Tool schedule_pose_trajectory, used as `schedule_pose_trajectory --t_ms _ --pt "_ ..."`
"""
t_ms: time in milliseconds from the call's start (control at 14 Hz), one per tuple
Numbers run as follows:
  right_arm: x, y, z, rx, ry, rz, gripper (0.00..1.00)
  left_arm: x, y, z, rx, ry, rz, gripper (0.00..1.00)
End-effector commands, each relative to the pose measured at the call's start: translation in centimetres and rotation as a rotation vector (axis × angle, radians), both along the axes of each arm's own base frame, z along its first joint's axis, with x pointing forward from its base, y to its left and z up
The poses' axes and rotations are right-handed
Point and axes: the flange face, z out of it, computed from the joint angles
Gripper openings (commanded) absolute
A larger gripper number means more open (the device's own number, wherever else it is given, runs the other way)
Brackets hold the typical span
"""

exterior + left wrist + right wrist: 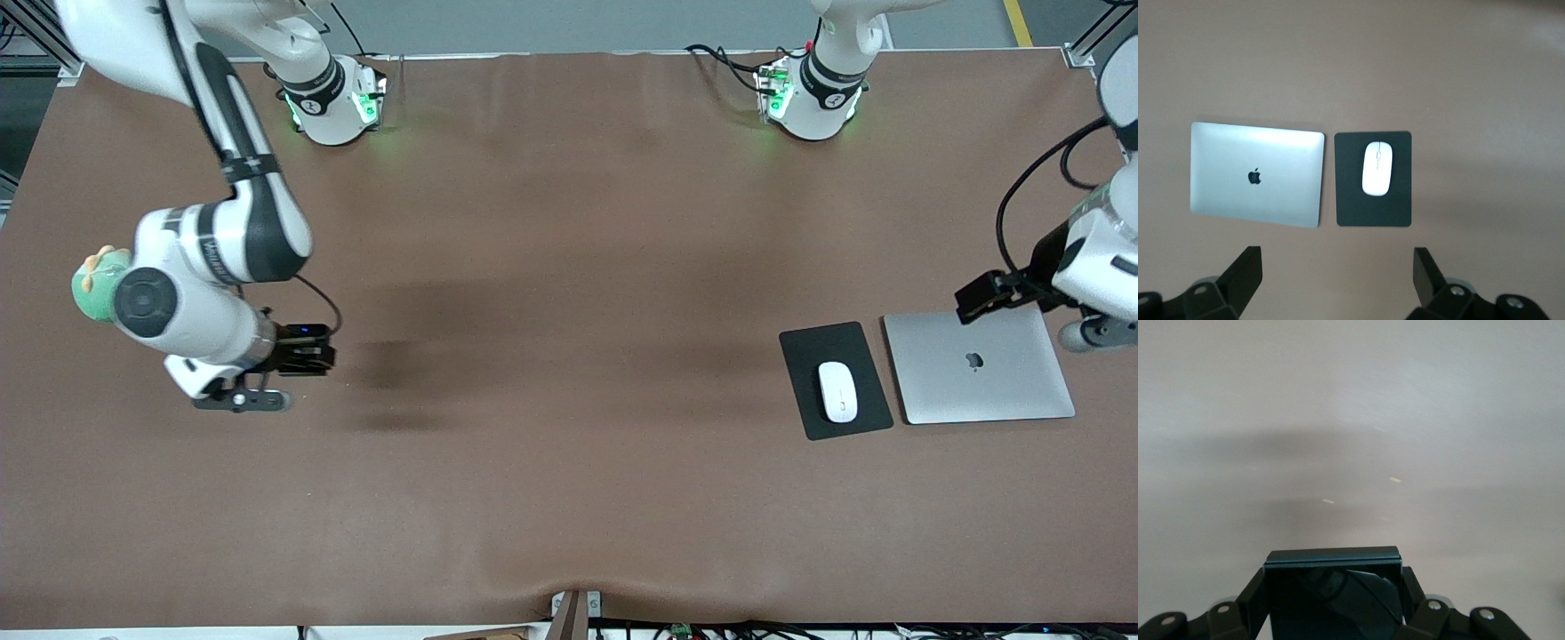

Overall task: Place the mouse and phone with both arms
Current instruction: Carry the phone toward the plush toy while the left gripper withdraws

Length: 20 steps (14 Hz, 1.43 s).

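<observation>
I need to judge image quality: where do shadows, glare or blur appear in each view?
Front view: soft dark arm shadows on the table. Left wrist view: sharp, with a bright sheen on the laptop. Right wrist view: table blurred and streaked, reflections on the phone held in the right gripper.

There was one table point(569, 498), covered in brown. On it lay one white mouse point(837, 391), one dark mouse mat point(805, 351) and one closed silver laptop point(978, 369). One black phone point(1331, 593) was seen too. There were two robot arms, each with one pincer: the left pincer point(1338, 283) and the right pincer point(1331, 613).
</observation>
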Motion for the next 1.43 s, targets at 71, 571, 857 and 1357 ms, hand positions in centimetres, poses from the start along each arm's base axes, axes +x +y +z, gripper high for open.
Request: schedule_pose_trajectory --t_ms 71,571,857,1357 --pt "-3.7 -8.3 -3.0 0.03 0.002 0.028 0.0 -3.0 -0.2 3.2 -0.018 0.011 -0.048 1.0" --pt "-6.4 -17.4 -8.1 0.031 -0.02 0.006 0.0 -6.8 -1.8 5.0 -0.03 0.061 -0.1 1.0" --pt "-7.2 -20.3 -11.8 0.029 -0.006 -0.002 0.0 -6.9 -1.7 5.3 -0.052 0.06 -0.096 1.0" --pt "-8.0 -23.2 -14.9 0.021 -0.006 -0.027 0.01 -6.8 -1.3 5.7 -0.057 0.065 -0.082 1.0"
